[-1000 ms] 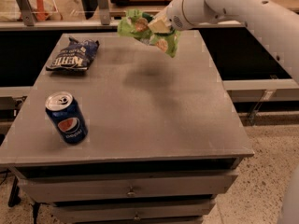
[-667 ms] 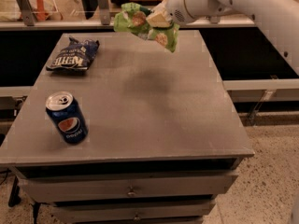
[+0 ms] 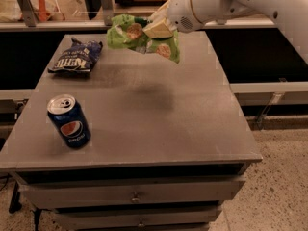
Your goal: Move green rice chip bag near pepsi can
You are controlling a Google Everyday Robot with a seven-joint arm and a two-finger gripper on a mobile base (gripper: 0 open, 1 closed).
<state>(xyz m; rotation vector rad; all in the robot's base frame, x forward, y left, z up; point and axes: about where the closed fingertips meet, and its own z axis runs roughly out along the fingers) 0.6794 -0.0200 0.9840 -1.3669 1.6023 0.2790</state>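
The green rice chip bag [image 3: 139, 36] hangs in the air above the back middle of the grey table [image 3: 159, 114], crinkled, with tan rice cakes printed on it. My gripper [image 3: 155, 27] is shut on the bag's upper middle; the white arm comes in from the upper right. The pepsi can [image 3: 69, 121] stands upright near the table's front left corner, well to the left of and nearer than the bag.
A dark blue chip bag [image 3: 76, 57] with white lettering lies flat at the table's back left. Drawers [image 3: 132, 196] run below the table front. A shelf rail [image 3: 57, 25] runs behind the table.
My gripper has carried the green bag a little to the left over the table. The can and the blue bag have not moved.
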